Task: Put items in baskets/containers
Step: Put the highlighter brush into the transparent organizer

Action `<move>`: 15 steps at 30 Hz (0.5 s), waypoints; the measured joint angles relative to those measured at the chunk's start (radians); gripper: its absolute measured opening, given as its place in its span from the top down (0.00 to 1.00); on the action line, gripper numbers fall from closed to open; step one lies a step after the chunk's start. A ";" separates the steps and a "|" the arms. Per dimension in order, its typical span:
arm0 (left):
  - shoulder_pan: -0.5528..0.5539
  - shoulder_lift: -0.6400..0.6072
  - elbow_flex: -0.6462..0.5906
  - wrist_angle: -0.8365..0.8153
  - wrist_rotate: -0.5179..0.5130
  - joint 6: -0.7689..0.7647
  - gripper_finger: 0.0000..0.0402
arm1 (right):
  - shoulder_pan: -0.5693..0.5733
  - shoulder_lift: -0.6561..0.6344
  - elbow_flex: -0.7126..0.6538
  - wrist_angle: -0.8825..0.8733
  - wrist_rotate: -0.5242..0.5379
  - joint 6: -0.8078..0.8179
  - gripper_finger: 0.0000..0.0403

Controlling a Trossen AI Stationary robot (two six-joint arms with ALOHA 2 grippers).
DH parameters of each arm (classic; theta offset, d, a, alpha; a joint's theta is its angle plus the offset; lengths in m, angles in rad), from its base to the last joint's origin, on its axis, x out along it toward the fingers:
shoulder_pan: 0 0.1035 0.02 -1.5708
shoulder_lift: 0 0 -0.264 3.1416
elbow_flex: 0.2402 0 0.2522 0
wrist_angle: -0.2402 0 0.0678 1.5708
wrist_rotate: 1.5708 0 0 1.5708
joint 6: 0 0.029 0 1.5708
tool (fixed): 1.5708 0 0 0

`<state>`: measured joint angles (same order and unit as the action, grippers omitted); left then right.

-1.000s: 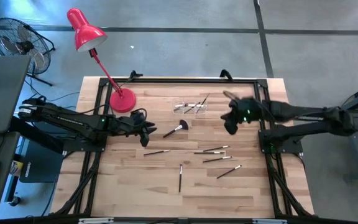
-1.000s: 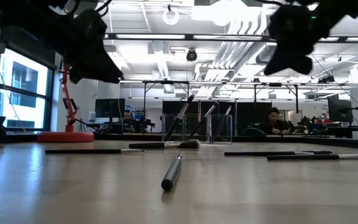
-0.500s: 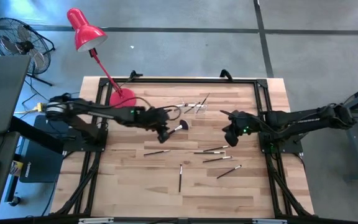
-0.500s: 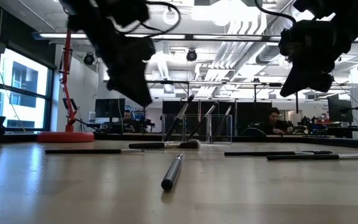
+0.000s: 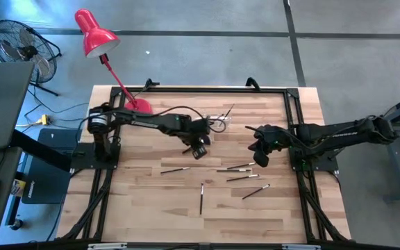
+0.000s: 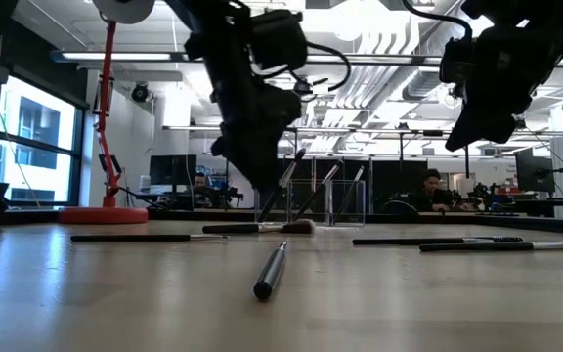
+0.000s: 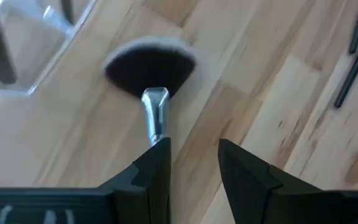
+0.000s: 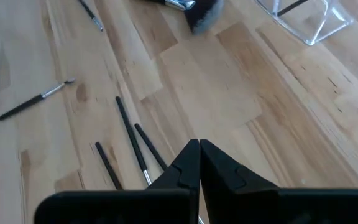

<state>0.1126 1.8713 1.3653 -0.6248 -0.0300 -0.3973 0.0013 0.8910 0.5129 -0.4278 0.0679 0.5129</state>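
Red desk lamp w/ round base (image 5: 137, 111) stands at the far left of the pale wood-plank surface (image 5: 151, 208). Left gripper (image 7: 193, 155) hangs over the surface centre, fingers partly open w/ nothing between them. Directly under it lies the fan brush w/ wide dark head, silvery ferrule & dark handle (image 7: 150, 71), flat on the wood. The ferrule runs beneath one fingertip, so the brush sits a little off the gap's middle, not yet gripped.

Handling, as a judgement: the brush looks very light, w/ a stiff thin handle, smooth and prone to roll or slip; the bristles are soft and would splay if pinched. Best hold is across the ferrule or the handle just behind it, never the head.

Just beside the fan head, on the far side, sits the small clear plastic holder (image 5: 214, 119), w/ approx. three brushes already leaning in it. Other thin dark brushes (image 5: 242, 167) lie scattered on the near-right part of the surface, apart from both grippers.

Right gripper (image 8: 199, 163) hovers over the right part, fingers fully closed, holding nothing, well apart from the fan brush.
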 joint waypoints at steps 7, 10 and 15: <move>-0.001 0.060 0.023 0.002 -0.002 -0.002 0.67 | 0.000 -0.002 0.000 0.001 -0.060 -0.024 1.00; -0.001 0.098 0.019 -0.012 -0.002 0.005 0.67 | 0.000 -0.002 0.000 0.003 -0.089 -0.024 0.99; -0.002 0.133 0.024 -0.002 -0.002 0.007 0.67 | 0.000 -0.002 0.000 0.004 -0.100 -0.043 1.00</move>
<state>0.1111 2.0041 1.3895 -0.6270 -0.0319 -0.3902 0.0013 0.8886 0.5129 -0.4235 -0.0321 0.4702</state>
